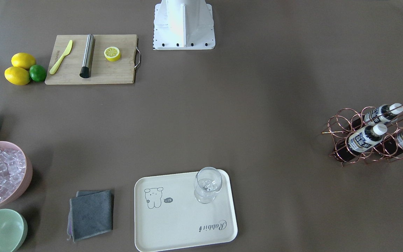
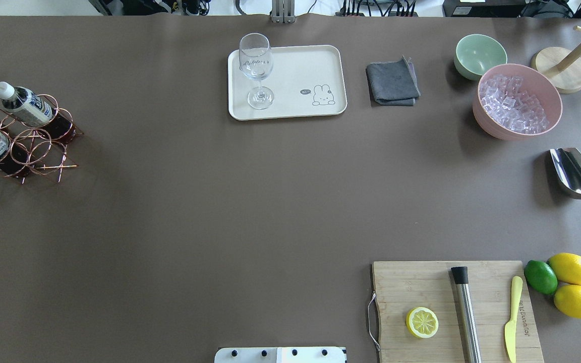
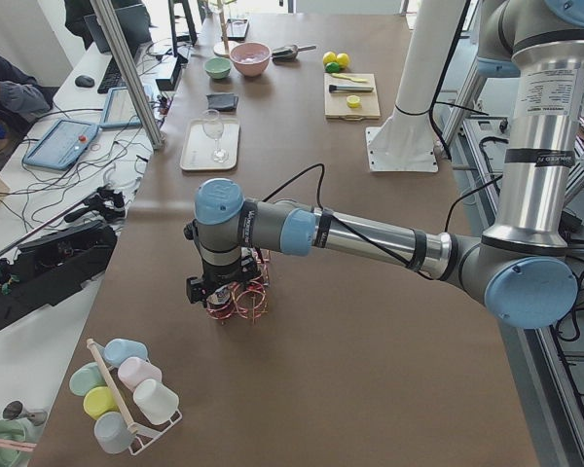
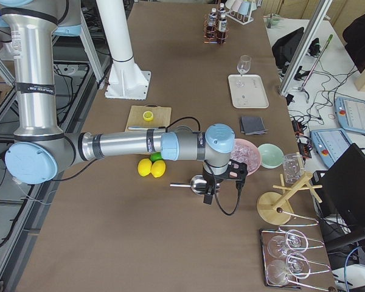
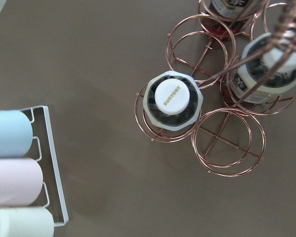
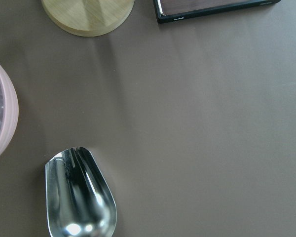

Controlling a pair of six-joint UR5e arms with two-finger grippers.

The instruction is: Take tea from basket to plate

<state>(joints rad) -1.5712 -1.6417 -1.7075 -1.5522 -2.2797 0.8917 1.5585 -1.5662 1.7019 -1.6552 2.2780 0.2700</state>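
Three tea bottles (image 1: 366, 139) with white caps stand in the copper wire basket (image 1: 341, 120) at the table's left end. The basket also shows in the overhead view (image 2: 43, 151). The left wrist view looks straight down on one bottle's cap (image 5: 172, 97), with no fingers in view. My left gripper (image 3: 219, 292) hangs just above the basket; it is open. The cream plate (image 2: 295, 75) lies at the far middle with a clear glass (image 2: 256, 68) on it. My right gripper (image 4: 222, 182) hovers over the metal scoop; it is open.
A wooden cutting board (image 2: 421, 287) with a lemon half, a steel rod and a yellow knife lies near right. A pink ice bowl (image 2: 517, 101), a mint bowl (image 2: 479, 53), a grey cloth (image 2: 392, 80) and a scoop (image 2: 575, 174) are at right. A cup rack (image 5: 19, 168) stands by the basket.
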